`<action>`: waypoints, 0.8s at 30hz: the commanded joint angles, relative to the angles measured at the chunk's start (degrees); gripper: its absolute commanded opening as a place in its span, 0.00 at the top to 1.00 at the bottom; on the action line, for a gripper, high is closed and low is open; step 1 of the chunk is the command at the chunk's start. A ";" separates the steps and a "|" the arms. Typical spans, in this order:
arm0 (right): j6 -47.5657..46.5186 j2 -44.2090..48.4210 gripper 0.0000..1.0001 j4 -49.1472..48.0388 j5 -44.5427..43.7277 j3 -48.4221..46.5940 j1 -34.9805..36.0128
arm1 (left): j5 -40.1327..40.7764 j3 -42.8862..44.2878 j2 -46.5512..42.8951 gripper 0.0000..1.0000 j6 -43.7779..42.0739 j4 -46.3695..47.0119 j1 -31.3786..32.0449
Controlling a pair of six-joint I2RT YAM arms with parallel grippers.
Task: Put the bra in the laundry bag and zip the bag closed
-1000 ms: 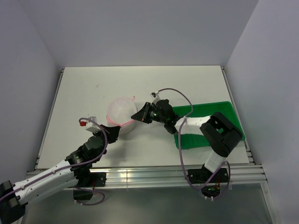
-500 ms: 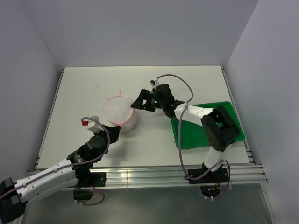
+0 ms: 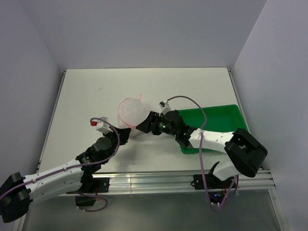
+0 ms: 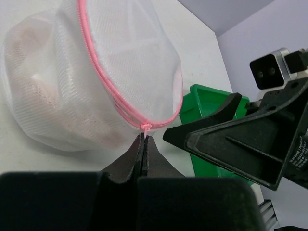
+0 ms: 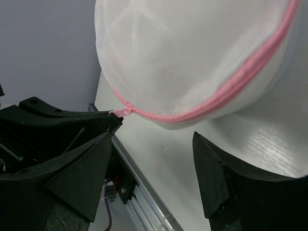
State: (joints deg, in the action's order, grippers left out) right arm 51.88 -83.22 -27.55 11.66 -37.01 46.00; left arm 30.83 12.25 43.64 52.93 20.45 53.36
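The bra [image 4: 43, 108] lies inside the laundry bag [image 3: 132, 111], frame centre; the pink zip [image 4: 103, 77] appears closed where visible. The left gripper [image 4: 143, 140] pinches the zip tab [image 4: 144, 126], while the right gripper [image 5: 154, 161] stands spread beside the bag

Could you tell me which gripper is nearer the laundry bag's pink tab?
Left. The left gripper pinches the pink tab itself; the right gripper stands open just beside it, facing the laundry bag.
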 commanded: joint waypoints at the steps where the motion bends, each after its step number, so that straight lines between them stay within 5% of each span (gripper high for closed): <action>1: 3.06 3.94 0.25 -6.82 -4.80 2.29 0.41 | -0.51 1.99 -0.04 1.00 0.25 4.43 0.43; 13: 5.78 -1.68 0.36 -7.08 -3.83 -2.36 0.67 | -1.12 0.76 1.01 1.00 1.65 7.33 2.36; 24: 4.03 -3.88 0.98 -6.99 -4.37 -4.38 -0.99 | 1.51 -0.12 -3.81 1.00 0.07 -0.38 2.62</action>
State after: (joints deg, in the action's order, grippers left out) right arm 57.32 -85.93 -32.18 7.64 -38.85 46.13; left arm 30.94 12.21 42.63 53.67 22.87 55.59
